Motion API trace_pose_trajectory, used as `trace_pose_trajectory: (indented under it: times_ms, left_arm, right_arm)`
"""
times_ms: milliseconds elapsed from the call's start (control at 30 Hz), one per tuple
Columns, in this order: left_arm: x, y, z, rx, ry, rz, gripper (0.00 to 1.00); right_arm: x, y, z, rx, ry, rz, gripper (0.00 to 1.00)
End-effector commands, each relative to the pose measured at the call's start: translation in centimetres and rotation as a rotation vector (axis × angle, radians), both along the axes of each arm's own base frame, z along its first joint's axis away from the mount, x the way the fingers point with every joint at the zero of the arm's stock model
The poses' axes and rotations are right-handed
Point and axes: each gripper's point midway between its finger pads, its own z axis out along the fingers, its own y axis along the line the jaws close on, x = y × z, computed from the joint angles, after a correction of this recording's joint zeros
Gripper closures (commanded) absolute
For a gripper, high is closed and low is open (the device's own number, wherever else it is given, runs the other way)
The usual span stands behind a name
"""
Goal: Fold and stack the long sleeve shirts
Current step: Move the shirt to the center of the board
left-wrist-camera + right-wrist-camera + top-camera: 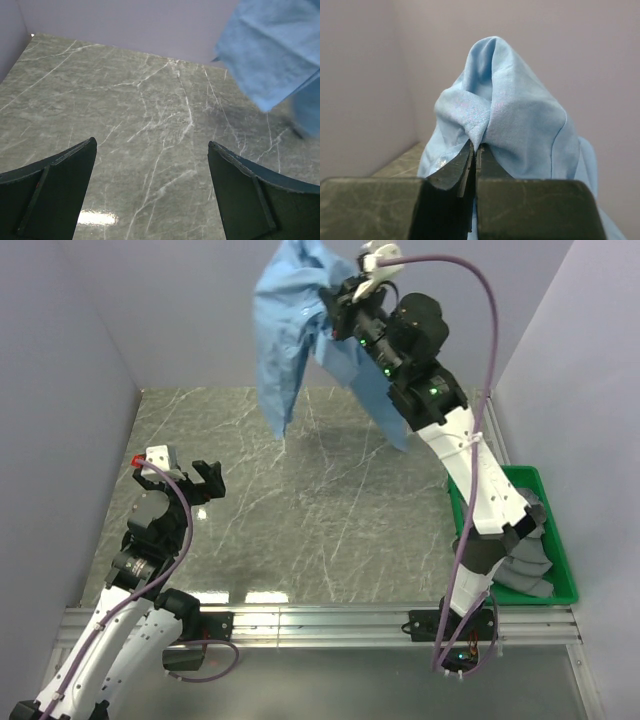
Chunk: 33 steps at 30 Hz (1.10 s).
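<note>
A light blue long sleeve shirt (290, 330) hangs high over the far side of the table, its lower end dangling just above the marble. My right gripper (338, 295) is shut on a pinched fold of that shirt (505, 110), the cloth bunched over the jaw tips (476, 145). Part of the hanging shirt (272, 50) shows at the upper right of the left wrist view. My left gripper (178, 478) is raised well above the table at the near left, open, with only bare marble between its fingers (150, 145).
A green bin (562, 540) holding grey folded cloth (525, 570) stands at the right edge beside the right arm. Lilac walls close in the table on the left, far and right sides. A metal rail runs along the near edge.
</note>
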Motion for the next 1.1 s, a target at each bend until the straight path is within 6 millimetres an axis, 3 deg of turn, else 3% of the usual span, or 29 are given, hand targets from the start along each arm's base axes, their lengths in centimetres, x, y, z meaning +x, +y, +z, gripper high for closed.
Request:
trace_pose_trajectory:
  times_ms: [0,33,100,133,167,200,233,267,300,333,367,400,433,467,500,533,600,633,667,767,833,867,900,967,1000,1033,1067]
  left_arm:
    - [0.0,0.4,1.4,-0.033,-0.044,0.025,0.01]
    - [0.1,0.5,1.2,-0.032,-0.040,0.030,0.01]
    - [0.0,0.7,1.2,-0.031,-0.040,0.041,0.01]
    - [-0.1,0.8,1.2,-0.032,-0.042,0.045,0.01]
    - [0.0,0.9,1.3,-0.033,-0.042,0.048,0.01]
    - [-0.1,0.9,1.2,-0.035,-0.042,0.049,0.01]
    - [-0.1,0.9,1.3,-0.035,-0.043,0.050,0.01]
    - [-0.1,0.9,1.3,-0.037,-0.045,0.050,0.01]
    - [-0.1,0.9,1.4,-0.038,-0.046,0.049,0.01]
    - [-0.1,0.8,1.3,-0.037,-0.045,0.044,0.01]
    - [-0.1,0.8,1.4,-0.040,-0.048,0.046,0.01]
    - [-0.1,0.7,1.3,-0.040,-0.043,0.043,0.01]
    - [-0.1,0.7,1.3,-0.039,-0.042,0.043,0.01]
    - [0.0,0.6,1.3,-0.040,-0.040,0.037,0.01]
    - [0.0,0.5,1.2,-0.042,-0.039,0.034,0.01]
    - [0.2,0.4,1.0,-0.040,-0.032,0.031,0.01]
    - [0.5,-0.1,0.7,-0.044,-0.014,0.010,0.01]
    - [0.7,-0.4,0.5,-0.045,-0.006,-0.002,0.01]
    - [0.8,-0.8,0.5,-0.057,0.002,-0.018,0.01]
    - [1.8,-1.7,-0.6,-0.086,0.075,-0.028,0.01]
    - [2.5,-2.1,-2.7,-0.102,0.174,-0.012,0.01]
    - [2.8,-2.3,-2.6,-0.114,0.191,-0.008,0.01]
    - [3.4,-2.5,-4.1,-0.106,0.254,0.002,0.01]
    - [4.1,-3.2,-4.6,-0.120,0.295,-0.007,0.01]
    - [4.8,-3.6,-5.9,-0.107,0.348,-0.007,0.01]
    - [5.2,-4.1,-6.3,-0.108,0.370,-0.025,0.01]
    - [5.9,-4.5,-6.1,-0.107,0.374,-0.037,0.01]
  right_arm:
    - [-4.6,2.4,6.8,0.076,-0.276,0.193,1.00]
    - [-5.0,2.8,7.0,0.085,-0.283,0.215,1.00]
    - [-4.3,3.7,4.9,0.105,-0.225,0.237,1.00]
    - [-3.1,4.6,1.7,0.083,-0.156,0.239,1.00]
    - [-3.5,4.3,1.1,0.088,-0.138,0.239,0.98]
    - [-3.4,4.4,-0.4,0.086,-0.100,0.243,0.89]
    - [-2.2,4.7,-4.9,0.050,-0.015,0.221,0.84]
    - [-3.0,3.6,-5.5,0.058,0.002,0.195,0.76]
    - [-3.0,3.1,-7.3,0.072,0.053,0.174,0.71]
    - [-2.0,2.3,-13.0,0.031,0.164,0.101,0.64]
    - [-2.8,0.5,-13.6,0.056,0.191,0.055,0.49]
    - [-3.0,-0.6,-16.2,0.041,0.251,0.006,0.41]
    - [-3.1,-1.9,-21.6,0.001,0.351,-0.064,0.33]
    - [-3.7,-4.4,-22.4,0.045,0.383,-0.154,0.25]
    - [-4.0,-5.9,-24.2,0.040,0.422,-0.210,0.24]
    - [-4.7,-7.5,-28.2,-0.007,0.503,-0.269,0.24]
    - [-6.1,-10.0,-30.1,-0.020,0.551,-0.352,0.24]
    - [-6.9,-10.6,-32.2,-0.061,0.598,-0.365,0.24]
    - [-7.6,-11.0,-32.2,-0.045,0.609,-0.361,0.24]
    - [-8.8,-10.0,-33.7,-0.046,0.652,-0.280,0.24]
    - [-9.0,-8.7,-34.1,-0.035,0.671,-0.217,0.24]
    - [-8.7,-8.0,-35.0,-0.043,0.699,-0.203,0.23]
    - [-8.8,-7.2,-35.7,-0.058,0.730,-0.173,0.23]
    - [-7.8,-6.3,-36.7,-0.077,0.792,-0.184,0.22]
    - [-7.9,-6.3,-37.7,-0.111,0.839,-0.196,0.22]
    - [-7.6,-5.7,-37.2,-0.108,0.845,-0.180,0.22]
    - [-7.5,-5.4,-38.0,-0.122,0.871,-0.175,0.21]
